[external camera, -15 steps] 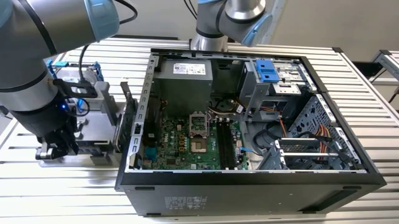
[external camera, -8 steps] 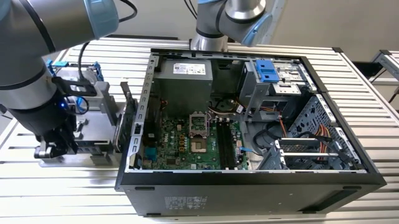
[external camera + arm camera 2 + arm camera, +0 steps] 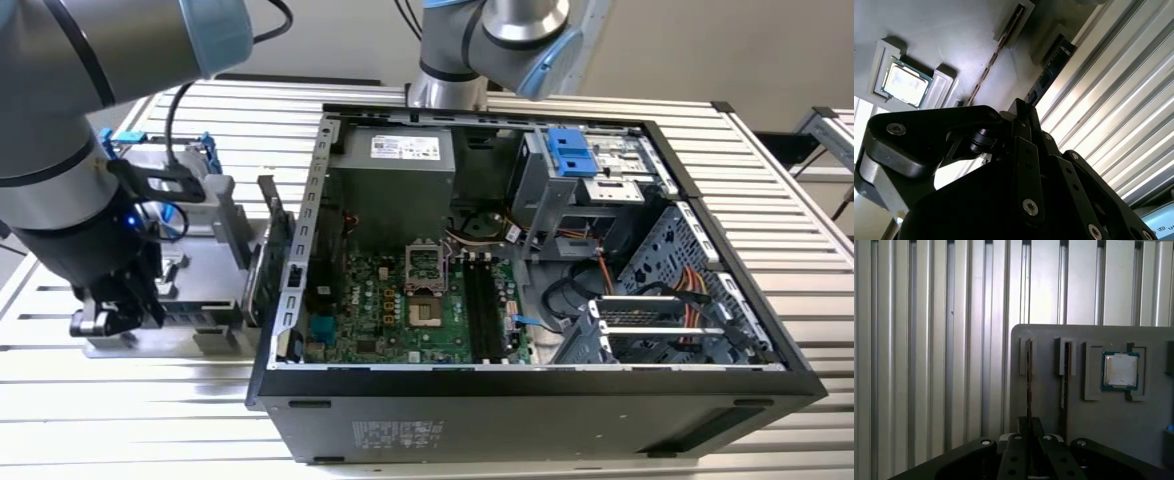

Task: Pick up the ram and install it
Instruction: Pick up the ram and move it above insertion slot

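The ram (image 3: pixel 1029 380) is a thin dark stick standing on edge in the slot nearest the rim of a grey holder (image 3: pixel 1094 410). In the second wrist view the ram (image 3: pixel 1050 70) shows its black chips beside the ribbed table. My gripper (image 3: pixel 1029 422) is down over it, its two fingers pressed against the stick's faces. The fingertips (image 3: pixel 1023 107) meet at the stick's end. In the exterior view my gripper (image 3: pixel 114 318) hangs low over the holder (image 3: pixel 200 325) at the exterior view's left, beside the open computer case (image 3: pixel 534 380).
A second stick (image 3: pixel 1064 385) stands in the neighbouring slot and a square silver processor (image 3: pixel 1120 371) lies in a pocket of the holder. An upright dark card (image 3: pixel 274 240) stands between holder and case. Inside the case the motherboard's long memory slots (image 3: pixel 483 312) lie beside the processor socket (image 3: pixel 424 268).
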### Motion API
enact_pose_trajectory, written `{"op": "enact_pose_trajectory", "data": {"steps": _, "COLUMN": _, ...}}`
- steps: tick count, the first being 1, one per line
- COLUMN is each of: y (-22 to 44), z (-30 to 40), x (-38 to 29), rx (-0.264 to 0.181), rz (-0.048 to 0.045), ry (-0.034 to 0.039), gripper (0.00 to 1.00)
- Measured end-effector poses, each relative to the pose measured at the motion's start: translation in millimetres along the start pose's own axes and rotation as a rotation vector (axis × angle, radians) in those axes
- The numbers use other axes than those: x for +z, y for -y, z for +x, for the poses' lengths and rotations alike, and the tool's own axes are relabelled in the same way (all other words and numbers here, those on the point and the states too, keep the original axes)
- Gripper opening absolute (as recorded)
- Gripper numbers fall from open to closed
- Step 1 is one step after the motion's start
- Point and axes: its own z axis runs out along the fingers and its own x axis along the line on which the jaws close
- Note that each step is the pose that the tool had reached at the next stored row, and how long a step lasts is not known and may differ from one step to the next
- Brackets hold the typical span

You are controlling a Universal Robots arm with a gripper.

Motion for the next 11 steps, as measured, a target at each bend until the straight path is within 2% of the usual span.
{"op": "enact_pose_trajectory", "data": {"steps": 11, "y": -0.2, "z": 0.0, "x": -7.9, "rx": 0.0, "rz": 0.0, "ry": 0.0, "gripper": 0.0}}
